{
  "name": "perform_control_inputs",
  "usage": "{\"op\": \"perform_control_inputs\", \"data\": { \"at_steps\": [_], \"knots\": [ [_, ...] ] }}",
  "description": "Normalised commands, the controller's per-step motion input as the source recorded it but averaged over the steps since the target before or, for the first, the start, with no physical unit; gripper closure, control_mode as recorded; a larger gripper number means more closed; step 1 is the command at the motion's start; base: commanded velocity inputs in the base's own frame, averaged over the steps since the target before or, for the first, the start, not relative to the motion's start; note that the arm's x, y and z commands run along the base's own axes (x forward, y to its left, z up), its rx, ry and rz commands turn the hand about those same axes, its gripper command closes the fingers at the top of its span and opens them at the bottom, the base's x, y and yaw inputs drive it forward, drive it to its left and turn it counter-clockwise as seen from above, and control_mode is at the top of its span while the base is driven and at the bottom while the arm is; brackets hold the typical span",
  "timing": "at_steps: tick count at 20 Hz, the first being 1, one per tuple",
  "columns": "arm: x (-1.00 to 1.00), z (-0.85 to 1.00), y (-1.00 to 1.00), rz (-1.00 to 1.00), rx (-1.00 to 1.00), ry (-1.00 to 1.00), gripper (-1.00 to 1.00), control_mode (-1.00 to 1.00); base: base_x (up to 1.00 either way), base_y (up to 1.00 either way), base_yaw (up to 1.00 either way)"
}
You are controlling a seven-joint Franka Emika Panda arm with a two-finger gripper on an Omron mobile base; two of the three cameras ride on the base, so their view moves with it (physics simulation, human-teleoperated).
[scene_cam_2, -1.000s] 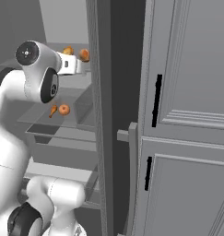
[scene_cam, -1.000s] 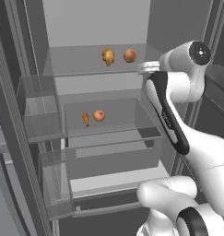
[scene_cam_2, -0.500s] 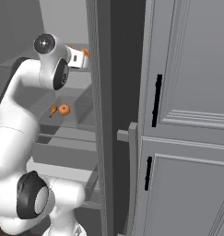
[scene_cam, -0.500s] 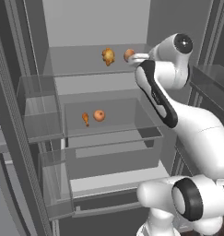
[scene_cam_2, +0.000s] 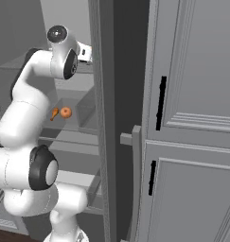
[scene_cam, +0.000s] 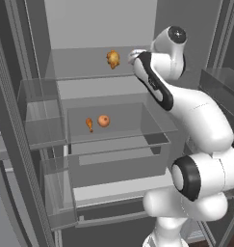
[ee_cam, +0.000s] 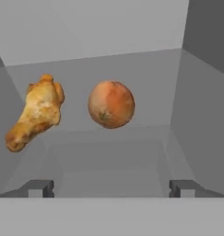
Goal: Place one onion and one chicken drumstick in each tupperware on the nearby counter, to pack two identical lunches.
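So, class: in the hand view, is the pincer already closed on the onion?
No: the onion sits beyond the open pincer, untouched beside the chicken drumstick.

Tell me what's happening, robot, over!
Claw open, empty, up at the top fridge shelf. Onion dead ahead, golden drumstick beside it, apart. Nothing between claw and onion. Second onion and drumstick one shelf down.

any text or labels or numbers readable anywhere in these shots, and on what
None: no words, labels, brands or numbers can be read.
The onion, the chicken drumstick, the fridge shelf and the cabinet doors are all plain and unmarked.
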Motion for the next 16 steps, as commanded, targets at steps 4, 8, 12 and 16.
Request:
{"op": "perform_control_inputs", "data": {
  "at_steps": [4,8,12,16],
  "knots": [
    [0.65,-0.16,0.0,0.0,0.0,0.09,-1.0,-1.0,0.0,0.0,0.0],
    [0.68,-0.08,0.0,0.0,0.0,0.07,-1.0,-1.0,0.0,0.0,0.0],
    [0.66,-0.01,0.0,0.0,0.0,0.0,-1.0,-1.0,0.0,0.0,0.0],
    [0.56,-0.05,0.0,0.0,0.0,0.0,-1.0,-1.0,0.0,0.0,0.0]
  ]
}}
